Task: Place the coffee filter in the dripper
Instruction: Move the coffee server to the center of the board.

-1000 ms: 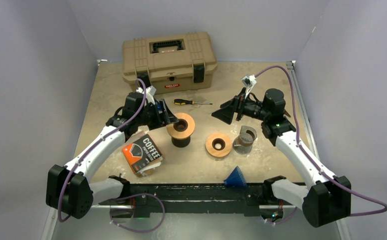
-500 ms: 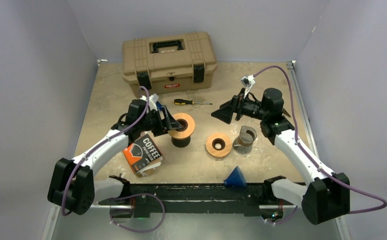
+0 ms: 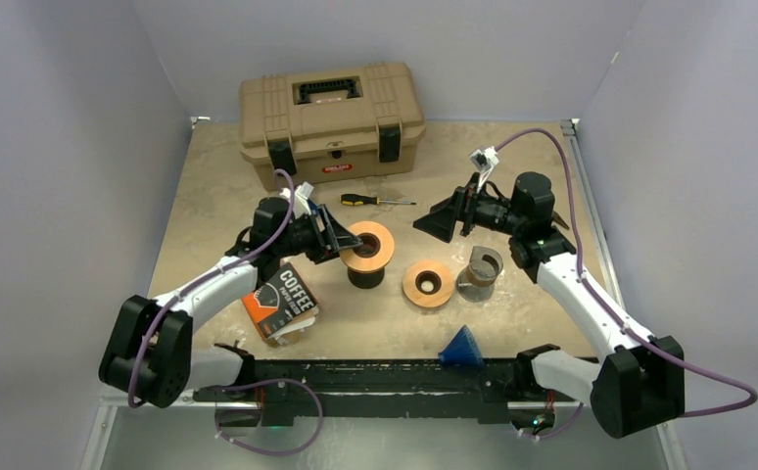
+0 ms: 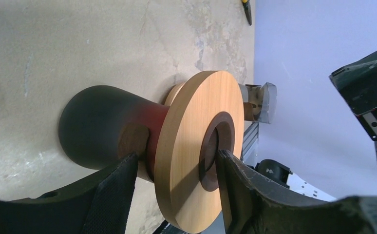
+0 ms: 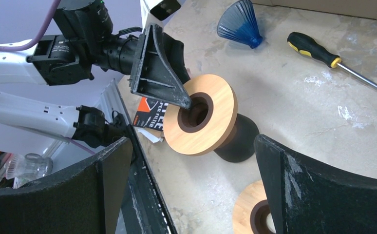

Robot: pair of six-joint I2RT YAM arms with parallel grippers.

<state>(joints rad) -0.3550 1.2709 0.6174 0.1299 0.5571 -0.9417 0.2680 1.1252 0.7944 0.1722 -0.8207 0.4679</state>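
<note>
The dripper is a wooden ring on a dark base, standing at mid-table. My left gripper reaches it from the left. In the left wrist view its jaws straddle the ring: one fingertip is in the centre hole and the other sits under the ring by the neck, with a gap still showing. The coffee filter pack, orange and black, lies flat near the left arm, with white paper sticking out. My right gripper hangs open in the air to the right of the dripper, holding nothing.
A second wooden ring lies flat beside a small cup. A blue ribbed cone stands near the front rail. A tan toolbox sits at the back, with a screwdriver in front of it.
My left gripper has slid right and its jaws have narrowed round the wooden ring. The dripper has shifted slightly right with it. The right arm has barely moved.
</note>
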